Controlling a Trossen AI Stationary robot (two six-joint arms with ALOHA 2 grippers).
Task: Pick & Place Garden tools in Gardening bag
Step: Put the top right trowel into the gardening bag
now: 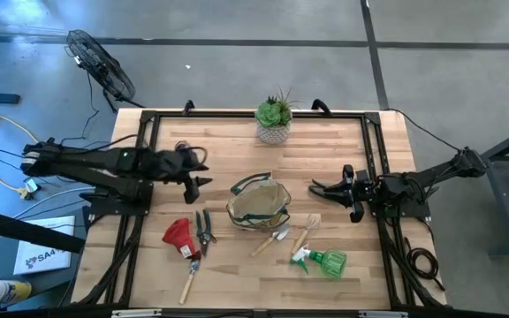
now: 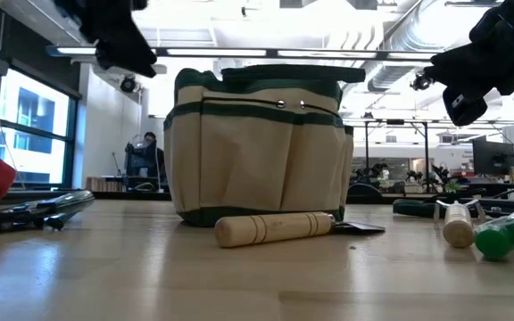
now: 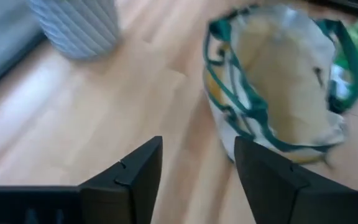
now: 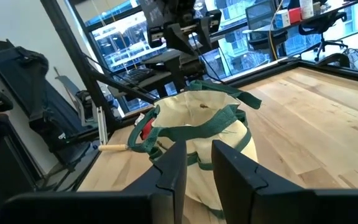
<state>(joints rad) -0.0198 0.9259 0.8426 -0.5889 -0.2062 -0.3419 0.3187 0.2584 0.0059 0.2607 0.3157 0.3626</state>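
Observation:
The olive-tan gardening bag (image 1: 259,205) stands open on its base at the table's middle; it also shows in the low view (image 2: 257,147). My left gripper (image 1: 194,185) is open and empty, left of the bag and above the table; the bag lies ahead of it in the left wrist view (image 3: 278,81). My right gripper (image 1: 315,187) is open with a narrow gap and empty, right of the bag (image 4: 197,124). On the table near the bag lie a red glove (image 1: 178,235), dark pruners (image 1: 203,230), a wooden-handled tool (image 1: 190,281), a trowel (image 1: 270,241), a fork (image 1: 306,231) and a green spray bottle (image 1: 322,261).
A green succulent in a white pot (image 1: 274,122) stands at the table's far edge; the pot also shows in the left wrist view (image 3: 76,25). A black frame (image 1: 148,119) runs round the table. There is bare wood between the pot and the bag.

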